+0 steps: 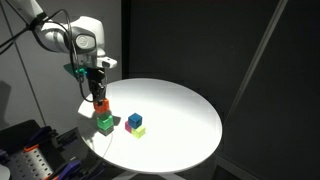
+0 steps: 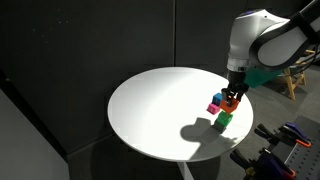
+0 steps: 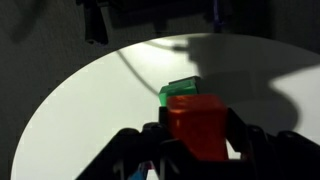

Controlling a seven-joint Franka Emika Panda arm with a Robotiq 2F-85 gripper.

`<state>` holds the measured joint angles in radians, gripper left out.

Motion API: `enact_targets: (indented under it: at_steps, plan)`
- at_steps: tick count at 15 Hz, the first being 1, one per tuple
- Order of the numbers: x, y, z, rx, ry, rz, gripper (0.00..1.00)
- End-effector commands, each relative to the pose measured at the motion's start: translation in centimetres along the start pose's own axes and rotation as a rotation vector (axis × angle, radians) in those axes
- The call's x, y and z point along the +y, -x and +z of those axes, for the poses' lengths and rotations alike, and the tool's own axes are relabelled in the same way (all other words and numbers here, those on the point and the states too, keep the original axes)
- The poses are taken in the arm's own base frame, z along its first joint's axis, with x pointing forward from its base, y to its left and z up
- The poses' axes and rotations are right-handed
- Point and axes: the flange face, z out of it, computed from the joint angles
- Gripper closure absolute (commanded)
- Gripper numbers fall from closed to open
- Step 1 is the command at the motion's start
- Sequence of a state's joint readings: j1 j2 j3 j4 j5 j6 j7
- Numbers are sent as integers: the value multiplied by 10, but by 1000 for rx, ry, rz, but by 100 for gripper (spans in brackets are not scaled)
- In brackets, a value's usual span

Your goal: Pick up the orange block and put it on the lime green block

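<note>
The orange block (image 1: 101, 104) (image 2: 230, 102) (image 3: 197, 125) is between the fingers of my gripper (image 1: 100, 100) (image 2: 231, 98) (image 3: 198, 135), which is shut on it. It hangs just above the lime green block (image 1: 105, 123) (image 2: 224, 119) (image 3: 180, 90), which sits near the edge of the round white table (image 1: 180, 115) (image 2: 160, 110). In the wrist view the green block shows just beyond the orange one. I cannot tell whether the two blocks touch.
A small stack with a blue cube (image 1: 135, 119), a magenta cube (image 1: 131, 126) (image 2: 213, 107) and a pale yellow-green cube (image 1: 139, 131) stands beside the green block. Dark curtains surround the table. Equipment sits below the table edge (image 1: 30, 155).
</note>
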<state>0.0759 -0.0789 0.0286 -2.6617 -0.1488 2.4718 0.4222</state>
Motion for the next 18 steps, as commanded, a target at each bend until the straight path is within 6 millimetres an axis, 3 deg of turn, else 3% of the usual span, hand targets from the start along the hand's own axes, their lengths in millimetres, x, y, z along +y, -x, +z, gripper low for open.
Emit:
enact_targets:
  at_steps: [1, 18]
  plan:
    - [5, -3, 4, 15, 8, -17, 69]
    - [3, -9, 20, 4, 50, -124, 69]
